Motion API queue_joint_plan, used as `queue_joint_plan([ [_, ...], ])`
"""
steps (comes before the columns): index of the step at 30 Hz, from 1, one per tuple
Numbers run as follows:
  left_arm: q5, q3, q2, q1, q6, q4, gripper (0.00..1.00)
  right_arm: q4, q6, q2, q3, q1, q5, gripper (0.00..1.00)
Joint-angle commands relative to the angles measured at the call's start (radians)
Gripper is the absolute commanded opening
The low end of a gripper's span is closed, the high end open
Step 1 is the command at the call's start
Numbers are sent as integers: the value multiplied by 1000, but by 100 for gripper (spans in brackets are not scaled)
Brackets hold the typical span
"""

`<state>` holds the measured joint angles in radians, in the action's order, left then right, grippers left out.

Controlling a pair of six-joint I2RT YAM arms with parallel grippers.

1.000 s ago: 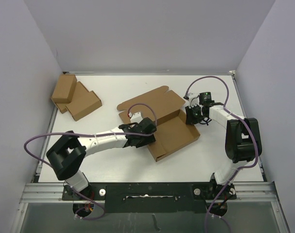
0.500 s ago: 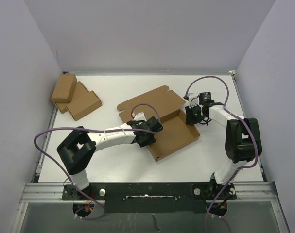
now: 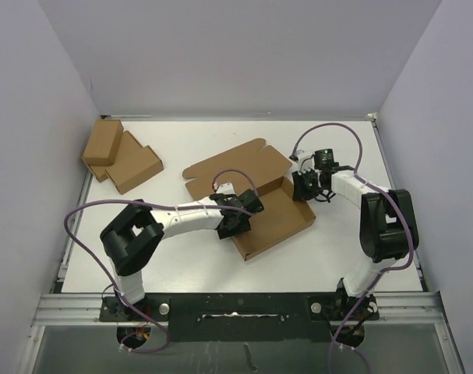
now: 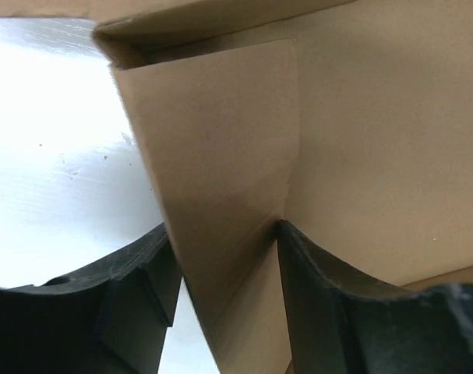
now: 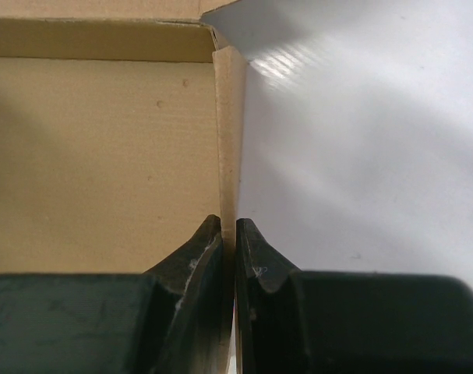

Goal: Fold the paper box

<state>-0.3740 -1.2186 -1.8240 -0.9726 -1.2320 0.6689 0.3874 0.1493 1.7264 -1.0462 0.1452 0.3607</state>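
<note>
The plain brown die-cut cardboard mailer box [image 3: 279, 214] lies mid-tabletop [image 3: 181, 261], half formed. The right gripper [image 5: 228, 230] pinches its right wall. The left gripper [image 4: 224, 234] stands part-open astride a side flap [image 4: 220, 140]. That flap, I'd guess, needs tucking inward next.

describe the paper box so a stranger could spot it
On the white table, look at the middle. The paper box is the big open brown cardboard tray with flaps spread flat behind it, unlike the three smaller boxes in the far left corner.
</note>
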Motion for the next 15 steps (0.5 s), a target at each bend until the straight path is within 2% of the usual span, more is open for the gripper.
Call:
queue_joint_plan([
  [1, -25, 70, 48, 7, 56, -6, 51, -18, -39, -46, 11, 21, 106, 6],
  [9, 39, 327, 322, 13, 177, -415, 79, -18, -36, -53, 9, 21, 105, 6],
  [15, 72, 481, 463, 22, 205, -596, 89, -18, -34, -51, 9, 21, 95, 6],
])
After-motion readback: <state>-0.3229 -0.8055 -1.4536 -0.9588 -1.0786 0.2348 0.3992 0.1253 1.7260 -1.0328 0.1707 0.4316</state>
